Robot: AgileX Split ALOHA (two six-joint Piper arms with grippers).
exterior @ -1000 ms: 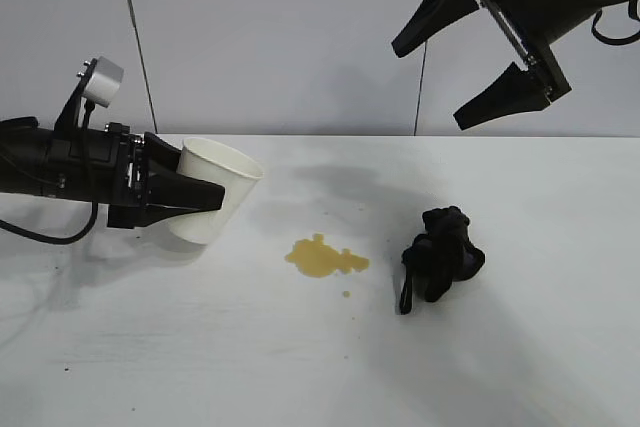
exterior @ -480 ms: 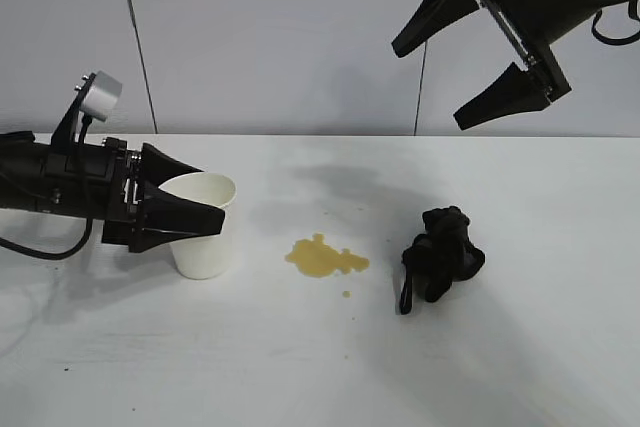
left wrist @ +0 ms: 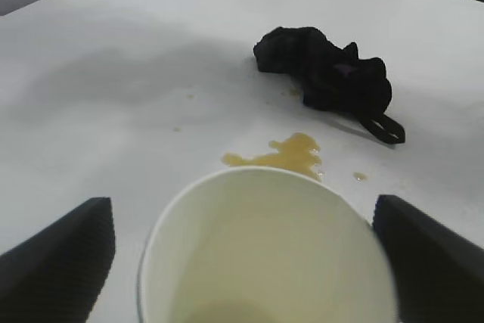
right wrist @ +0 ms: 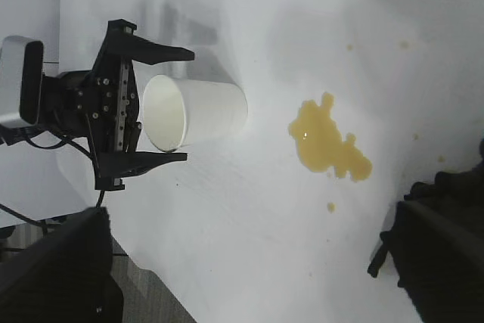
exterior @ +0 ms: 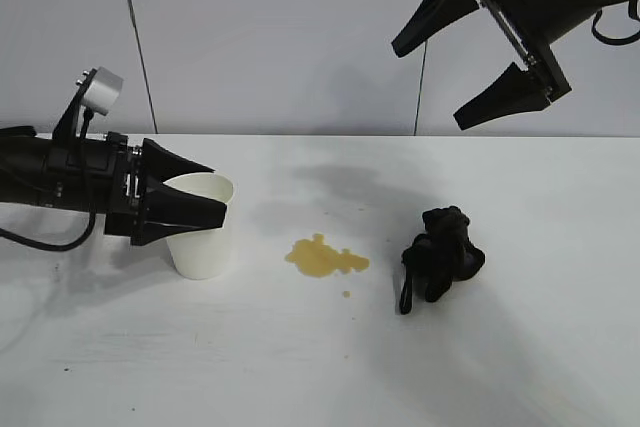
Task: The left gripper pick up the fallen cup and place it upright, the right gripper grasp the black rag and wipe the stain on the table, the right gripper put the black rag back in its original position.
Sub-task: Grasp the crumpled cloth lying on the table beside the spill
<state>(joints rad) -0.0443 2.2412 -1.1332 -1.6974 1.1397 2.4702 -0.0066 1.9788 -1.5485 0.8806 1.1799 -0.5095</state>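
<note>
The white paper cup [exterior: 203, 237] stands upright on the white table [exterior: 300, 367], left of the yellowish-brown stain [exterior: 325, 257]. My left gripper [exterior: 219, 192] is open, level with the cup's rim, one finger on each side. In the left wrist view the cup [left wrist: 265, 255] sits between the spread fingers [left wrist: 64, 251], with a gap on one side. The black rag [exterior: 442, 255] lies bunched to the right of the stain. High above the rag, my right gripper [exterior: 427, 87] hangs open and empty. From the right wrist, the cup [right wrist: 200, 111], the stain [right wrist: 329, 141] and the left gripper [right wrist: 189, 105] show.
A grey panelled wall [exterior: 280, 37] rises behind the table. The right wrist view shows the table's edge with grey floor [right wrist: 144, 293] beyond it, near the left arm.
A second ago the cup was tilted in the left gripper. It now stands upright on the table and the left fingers have spread apart. The right arm has not moved.
</note>
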